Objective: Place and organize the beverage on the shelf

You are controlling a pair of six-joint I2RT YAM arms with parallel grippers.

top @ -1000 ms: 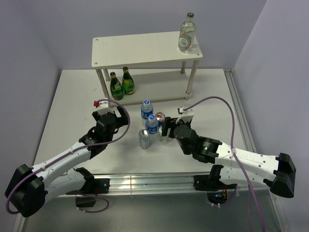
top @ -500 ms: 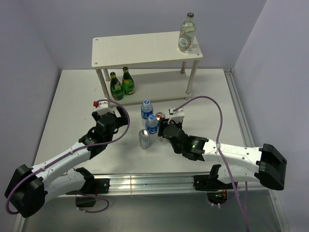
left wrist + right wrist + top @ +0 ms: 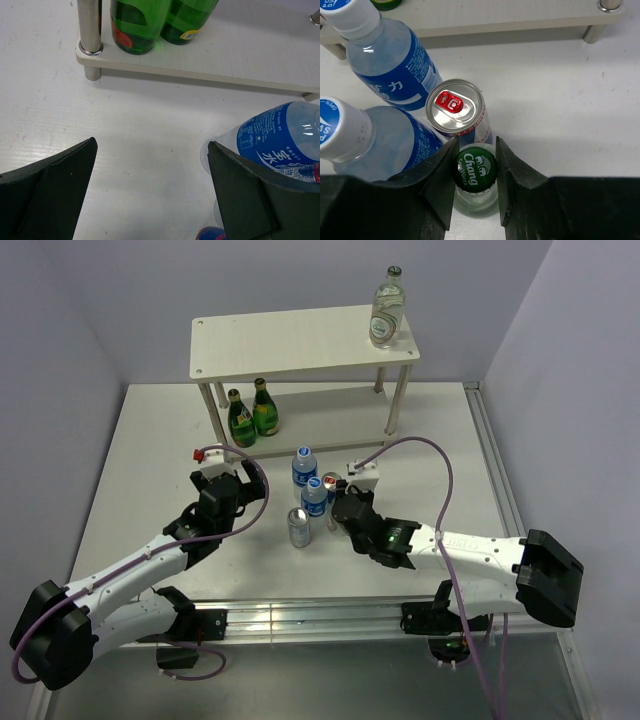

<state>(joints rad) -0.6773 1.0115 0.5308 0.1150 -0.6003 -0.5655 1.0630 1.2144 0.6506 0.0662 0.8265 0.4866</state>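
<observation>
The right gripper (image 3: 476,152) comes down over the Chang bottle (image 3: 476,169), and its fingers (image 3: 442,177) press against both sides of the green cap, so it looks clenched on the bottle's top, the only part that stands free. The grip is high because the bottle is crowded. A can (image 3: 455,107) with a red tab touches it at the back, and two water bottles (image 3: 390,60) stand just beside that, which leaves no room for fingers lower on the body. The bottle itself stands upright on the table (image 3: 150,460) in this cluster, in front of the shelf (image 3: 290,340). A silver can (image 3: 298,528) stands a little nearer the arms. Two green bottles (image 3: 252,412) share the left end of the shelf's lower board and a clear bottle (image 3: 388,306) stands at the right end of the top one, so like seems to go with like. The left gripper (image 3: 152,150) hovers low with its fingers spread wide and nothing between them. It faces the shelf's left leg and is probably waiting for its turn. Lifting straight up should clear the can.
</observation>
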